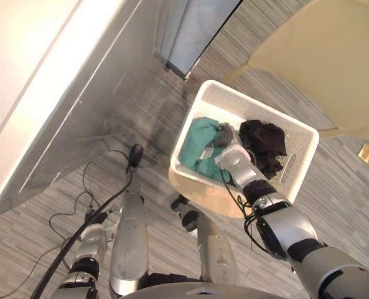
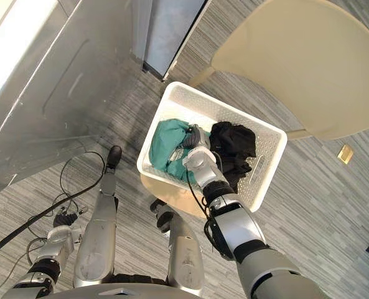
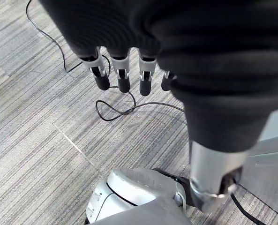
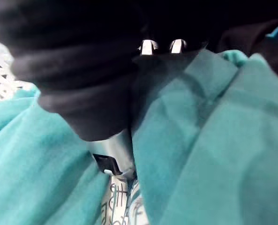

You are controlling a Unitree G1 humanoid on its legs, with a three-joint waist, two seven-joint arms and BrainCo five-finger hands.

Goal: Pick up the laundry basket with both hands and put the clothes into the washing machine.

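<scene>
A white laundry basket (image 1: 259,103) stands on a low round beige stool (image 1: 203,196) ahead of me. Inside it lie a teal garment (image 1: 200,146) on the left and a black garment (image 1: 265,140) on the right. My right hand (image 1: 231,156) reaches down into the basket and is closing on the teal garment (image 4: 214,140), next to the black one; the cloth folds up around it. My left hand (image 3: 129,28) hangs open low at my left side above the striped grey floor, well away from the basket, holding nothing.
A large silver-white appliance (image 1: 47,93) runs along the left side. A grey panel (image 1: 196,31) stands behind the basket. A beige chair (image 1: 321,56) is at the far right, close to the basket's far rim. A small tan tag (image 1: 366,152) lies on the floor.
</scene>
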